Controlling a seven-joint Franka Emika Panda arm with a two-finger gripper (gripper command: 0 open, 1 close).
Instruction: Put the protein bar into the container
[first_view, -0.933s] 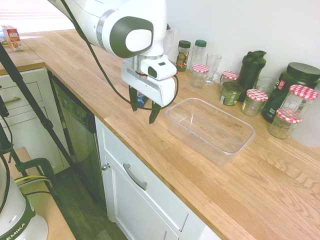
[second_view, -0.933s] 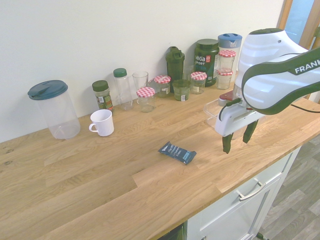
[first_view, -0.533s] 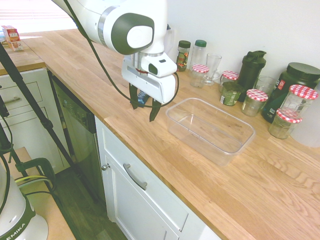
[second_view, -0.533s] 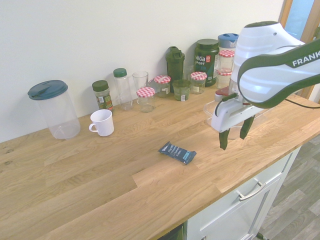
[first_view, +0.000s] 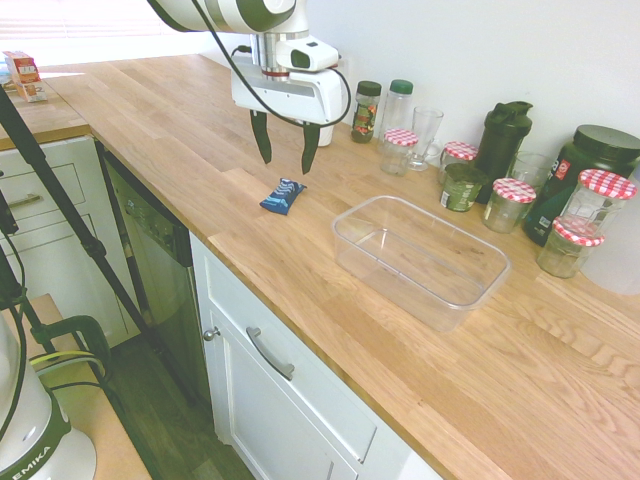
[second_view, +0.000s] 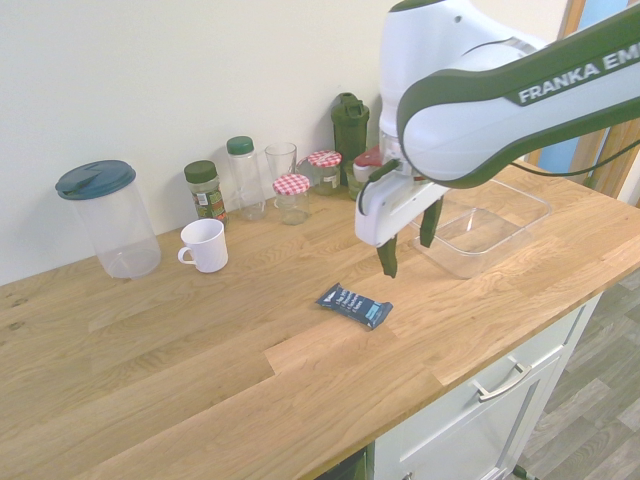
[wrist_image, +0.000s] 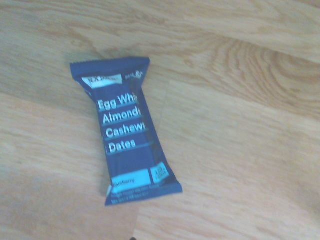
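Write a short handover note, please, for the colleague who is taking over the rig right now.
End effector: open and holding nothing, raised above the worktop close to the protein bar.
Protein bar: lying flat on the wooden worktop, printed side up, outside the container.
Clear plastic container: on the same worktop, in front of the row of jars, open at the top, nothing in it.
Done: no part of the transfer yet.
Left: grasp the bar, lift it over the container's rim, lower it in and release.
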